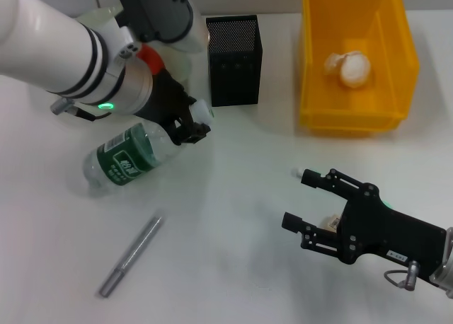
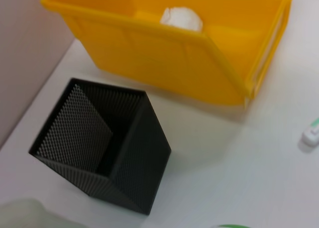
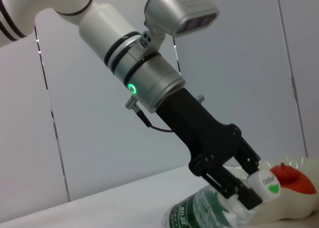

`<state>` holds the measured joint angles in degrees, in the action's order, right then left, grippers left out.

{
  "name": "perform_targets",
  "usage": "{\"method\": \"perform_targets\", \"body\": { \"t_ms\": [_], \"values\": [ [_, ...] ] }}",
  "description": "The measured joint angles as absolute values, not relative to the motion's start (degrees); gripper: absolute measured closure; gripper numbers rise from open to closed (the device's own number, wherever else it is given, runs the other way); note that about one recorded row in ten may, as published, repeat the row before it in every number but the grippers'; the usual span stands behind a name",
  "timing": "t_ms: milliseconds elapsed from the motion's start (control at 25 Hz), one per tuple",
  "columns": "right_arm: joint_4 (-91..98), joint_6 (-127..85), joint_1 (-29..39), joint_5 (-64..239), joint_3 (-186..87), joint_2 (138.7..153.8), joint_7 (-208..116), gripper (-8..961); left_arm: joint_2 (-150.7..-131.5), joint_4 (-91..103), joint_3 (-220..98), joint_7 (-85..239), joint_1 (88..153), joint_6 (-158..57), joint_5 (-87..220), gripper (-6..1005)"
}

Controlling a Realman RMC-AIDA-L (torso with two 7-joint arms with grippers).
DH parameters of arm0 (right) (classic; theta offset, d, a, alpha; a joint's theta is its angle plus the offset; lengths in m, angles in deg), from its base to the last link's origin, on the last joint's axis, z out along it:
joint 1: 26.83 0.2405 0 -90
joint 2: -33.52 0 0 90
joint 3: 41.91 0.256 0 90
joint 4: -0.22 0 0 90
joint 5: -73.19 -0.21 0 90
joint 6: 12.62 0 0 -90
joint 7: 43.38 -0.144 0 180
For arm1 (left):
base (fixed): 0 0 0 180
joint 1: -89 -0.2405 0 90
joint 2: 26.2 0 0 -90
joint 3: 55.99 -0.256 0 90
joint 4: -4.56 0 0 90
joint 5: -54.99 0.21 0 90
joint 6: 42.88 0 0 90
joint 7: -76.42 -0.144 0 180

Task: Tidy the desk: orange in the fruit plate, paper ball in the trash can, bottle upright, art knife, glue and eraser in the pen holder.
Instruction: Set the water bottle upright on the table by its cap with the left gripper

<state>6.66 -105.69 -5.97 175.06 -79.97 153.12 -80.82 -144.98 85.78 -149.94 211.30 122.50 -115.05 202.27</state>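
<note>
A clear bottle (image 1: 124, 161) with a green label is held tilted over the white table, its white cap (image 1: 202, 111) pointing toward the black mesh pen holder (image 1: 234, 59). My left gripper (image 1: 185, 129) is shut on the bottle's neck just below the cap; the right wrist view shows this grip on the bottle (image 3: 209, 213). A silver art knife (image 1: 132, 256) lies in front of the bottle. The paper ball (image 1: 349, 68) sits in the yellow bin (image 1: 354, 115). An orange (image 1: 146, 55) lies on a white plate (image 3: 299, 193) behind the left arm. My right gripper (image 1: 296, 197) is open and empty at the front right.
A small white object (image 1: 331, 223) lies partly hidden under the right gripper. The left wrist view shows the pen holder (image 2: 104, 148), the yellow bin (image 2: 164, 58) and a small white and green item (image 2: 311, 134) on the table. Bare table lies between the two grippers.
</note>
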Motion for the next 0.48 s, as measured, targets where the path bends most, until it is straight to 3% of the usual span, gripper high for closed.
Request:
{"method": "perform_targets", "body": {
  "t_ms": [480],
  "values": [
    [6.6,-104.3,-5.2,175.1,-80.0,153.11,-80.8,156,-144.74,90.0,-140.7,207.4,118.4,-115.1,191.4,561]
  ]
}}
